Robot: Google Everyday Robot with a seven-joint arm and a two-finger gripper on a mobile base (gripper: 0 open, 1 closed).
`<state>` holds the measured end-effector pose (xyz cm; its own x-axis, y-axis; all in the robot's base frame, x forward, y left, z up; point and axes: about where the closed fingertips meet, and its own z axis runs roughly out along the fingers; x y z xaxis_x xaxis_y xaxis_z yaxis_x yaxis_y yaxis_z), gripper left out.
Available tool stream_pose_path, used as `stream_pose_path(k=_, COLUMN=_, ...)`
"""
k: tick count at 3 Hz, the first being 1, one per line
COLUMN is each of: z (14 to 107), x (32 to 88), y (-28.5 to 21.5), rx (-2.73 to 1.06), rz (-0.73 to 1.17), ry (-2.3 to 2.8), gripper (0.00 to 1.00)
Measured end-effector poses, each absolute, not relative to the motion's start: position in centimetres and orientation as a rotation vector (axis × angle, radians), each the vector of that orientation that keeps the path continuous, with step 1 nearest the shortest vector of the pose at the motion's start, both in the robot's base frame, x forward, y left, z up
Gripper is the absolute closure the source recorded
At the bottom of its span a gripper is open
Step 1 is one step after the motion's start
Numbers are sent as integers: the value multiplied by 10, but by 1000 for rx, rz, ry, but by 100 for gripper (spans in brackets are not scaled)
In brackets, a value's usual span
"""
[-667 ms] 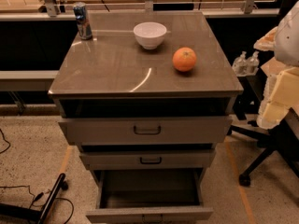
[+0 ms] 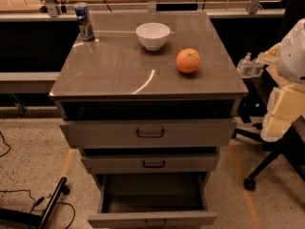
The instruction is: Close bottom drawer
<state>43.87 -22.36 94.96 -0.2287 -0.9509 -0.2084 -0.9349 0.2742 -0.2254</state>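
The grey metal cabinet stands in the middle of the camera view. Its bottom drawer (image 2: 152, 218) is pulled far out, so its dark inside shows, with nothing visible in it. The shallow front panel and its small dark loop handle (image 2: 155, 223) sit at the frame's lower edge. The middle drawer (image 2: 152, 163) and the top drawer (image 2: 150, 133) each stand out a little from the cabinet. Part of my white and cream arm (image 2: 288, 94) shows at the right edge, beside the cabinet. My gripper is partly in view.
On the cabinet top (image 2: 114, 70) stand a white bowl (image 2: 153, 35), an orange (image 2: 188, 60) and a drink can (image 2: 85, 21). A chair base with wheels (image 2: 259, 171) is at the right. A black bar and cables (image 2: 45, 209) lie on the floor at the left.
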Motion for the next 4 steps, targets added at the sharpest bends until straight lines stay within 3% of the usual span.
stream_pose_path(k=3, z=700, x=415, y=-214, rx=-1884, rz=235, ry=2193, gripper=0)
stream_pose_path(k=4, z=684, x=416, y=-212, rx=-1889, rz=260, ry=2188, gripper=0)
